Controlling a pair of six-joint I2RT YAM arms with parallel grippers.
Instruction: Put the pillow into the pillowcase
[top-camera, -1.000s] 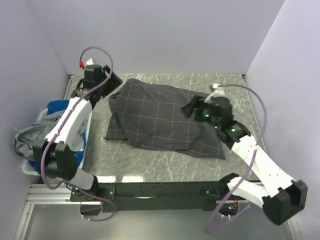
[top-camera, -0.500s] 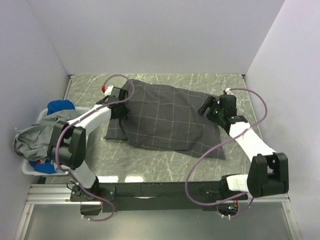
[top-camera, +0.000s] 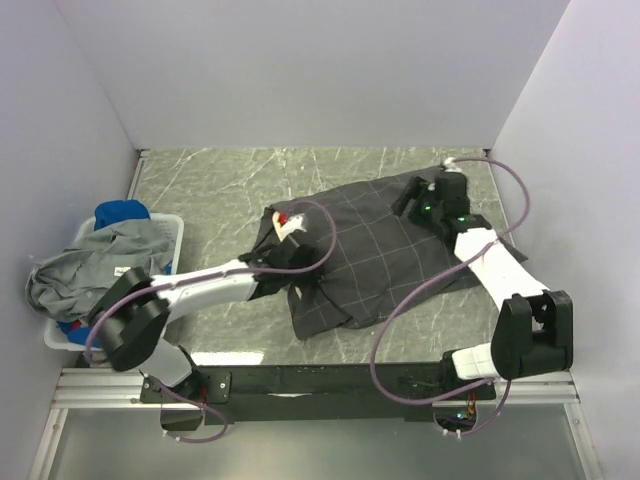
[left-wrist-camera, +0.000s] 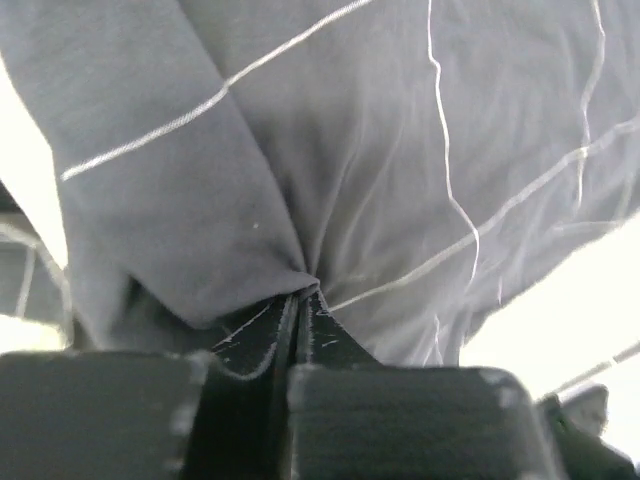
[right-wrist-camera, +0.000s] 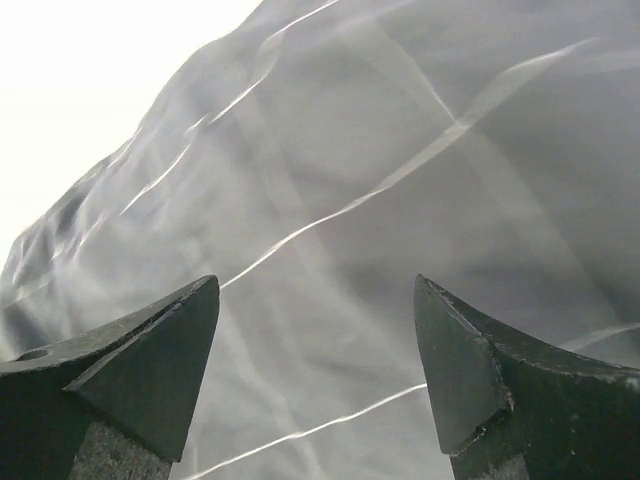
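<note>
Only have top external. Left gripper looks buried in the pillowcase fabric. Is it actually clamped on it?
Observer: Yes. The left wrist view shows the left gripper shut, with a fold of the pillowcase pinched in its jaws.
Operator: And the other arm?
Observer: The right wrist view shows the right gripper open, jaws spread wide. The grid-patterned fabric lies beyond them, not clamped.

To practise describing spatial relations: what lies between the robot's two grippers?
The pillowcase: in the top view its dark gridded fabric fills the stretch from the left gripper, shut on a fold, to the open right gripper.
</note>
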